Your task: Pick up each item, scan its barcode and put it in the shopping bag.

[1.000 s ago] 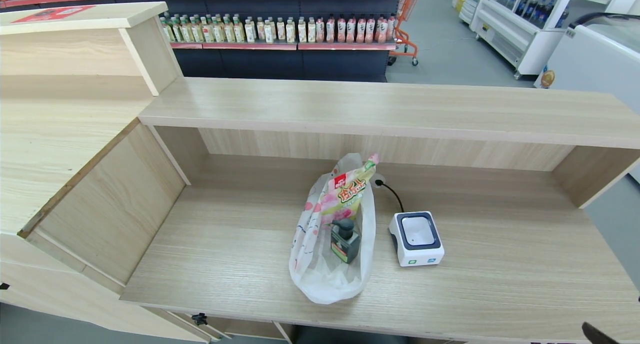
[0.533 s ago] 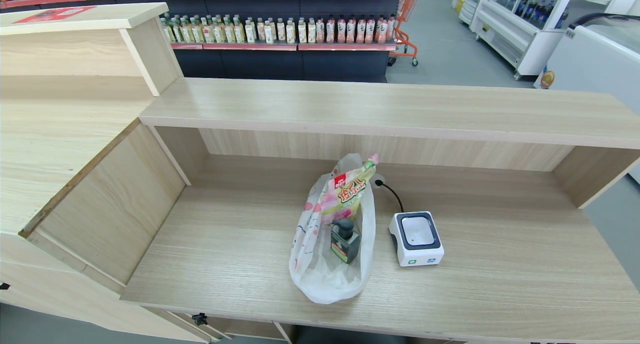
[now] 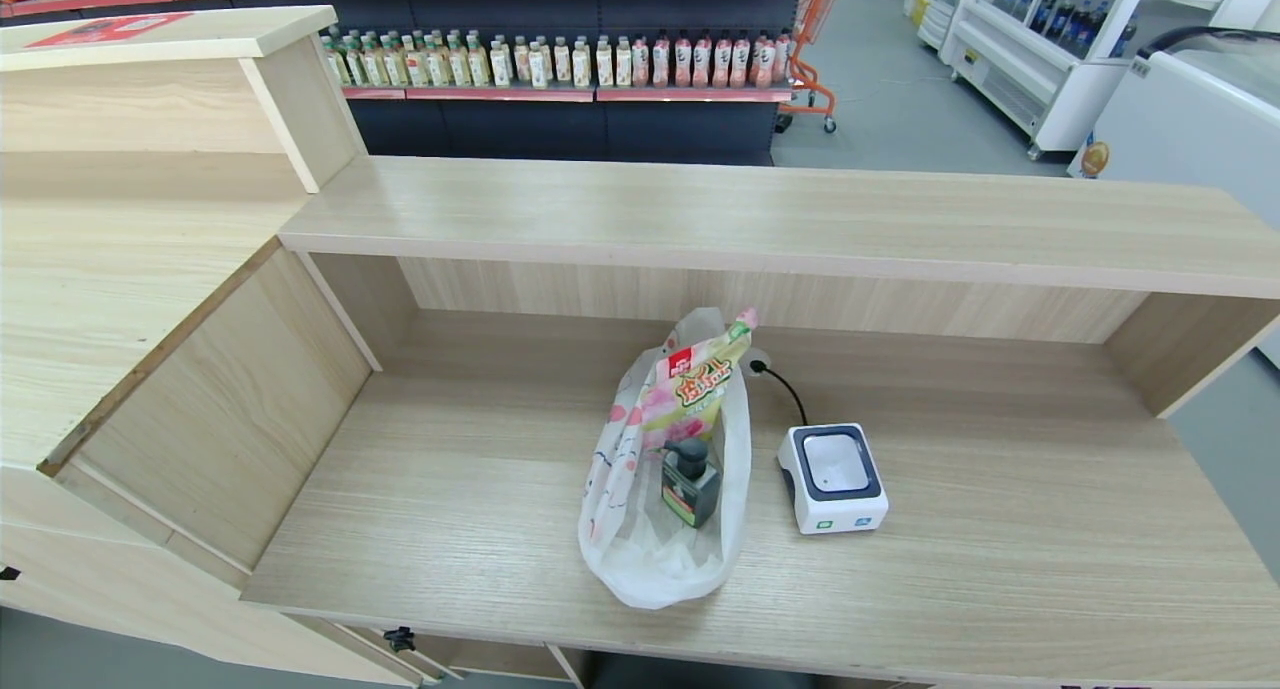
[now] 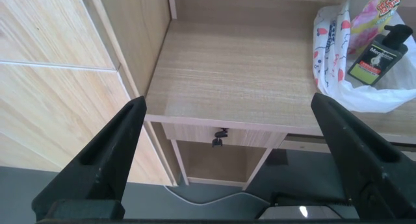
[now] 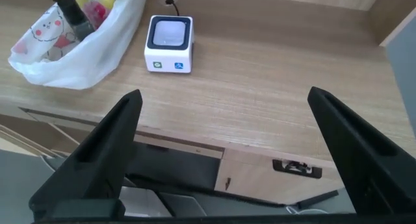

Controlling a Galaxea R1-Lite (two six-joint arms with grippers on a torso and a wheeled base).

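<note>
Your left gripper (image 4: pixel 229 104): fingers spread wide, nothing between them, hanging off counter (image 3: pixel 1000 569) front edge. Your right gripper (image 5: pixel 225 97): likewise wide, empty. Shopping bag (image 3: pixel 640 569) centre of head view, lying open; pump bottle (image 3: pixel 688 487) and pouch (image 3: pixel 697 387) inside. Scanner (image 3: pixel 833 477) just right of bag.

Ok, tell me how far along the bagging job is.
Done: the pouch and the pump bottle both sit inside the shopping bag, beside the scanner. In hand: nothing; the left gripper and right gripper hover open at the front of the counter. Left: seemingly nothing, so the job looks finished.
</note>
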